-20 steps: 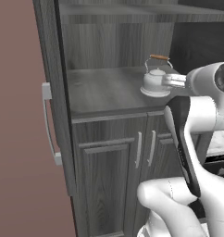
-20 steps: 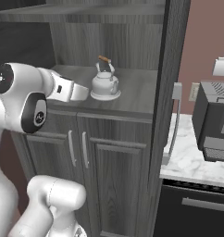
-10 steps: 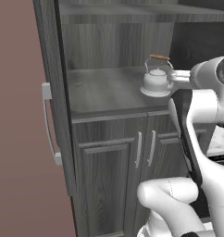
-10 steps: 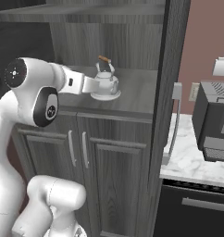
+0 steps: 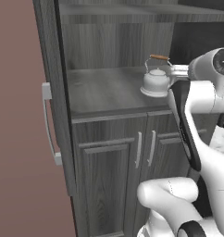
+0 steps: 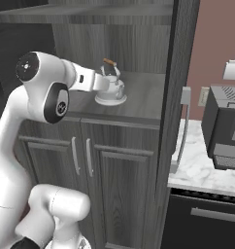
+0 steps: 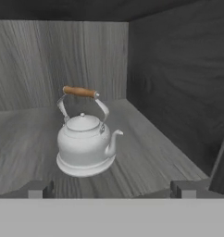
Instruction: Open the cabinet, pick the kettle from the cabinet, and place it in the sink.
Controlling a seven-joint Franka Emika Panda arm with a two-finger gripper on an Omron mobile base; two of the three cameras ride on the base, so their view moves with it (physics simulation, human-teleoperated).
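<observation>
The tall dark grey cabinet (image 5: 104, 92) stands open, its doors swung out at the left (image 5: 21, 115) and the right (image 6: 180, 73). On its shelf the small white-silver kettle (image 5: 155, 82) (image 6: 111, 90) (image 7: 84, 146) sits upright, its brown handle bar raised. My gripper (image 6: 103, 82) (image 7: 111, 190) is level with the kettle and close to it, on the side away from the back wall. Its fingertips (image 7: 40, 189) stand wide apart and open, with nothing between them, and the kettle lies just ahead of them. The sink is out of view.
Below the shelf are shorter dark grey doors with small handles (image 5: 144, 148) (image 6: 80, 155). Long silver bar handles (image 5: 49, 125) (image 6: 180, 131) stick out from the open doors. A white marble counter (image 6: 202, 168) with a dark appliance (image 6: 226, 126) lies to the right.
The arm has reached further into the cabinet, bringing the hand up to the kettle. The kettle has not moved, and the gripper stays open.
</observation>
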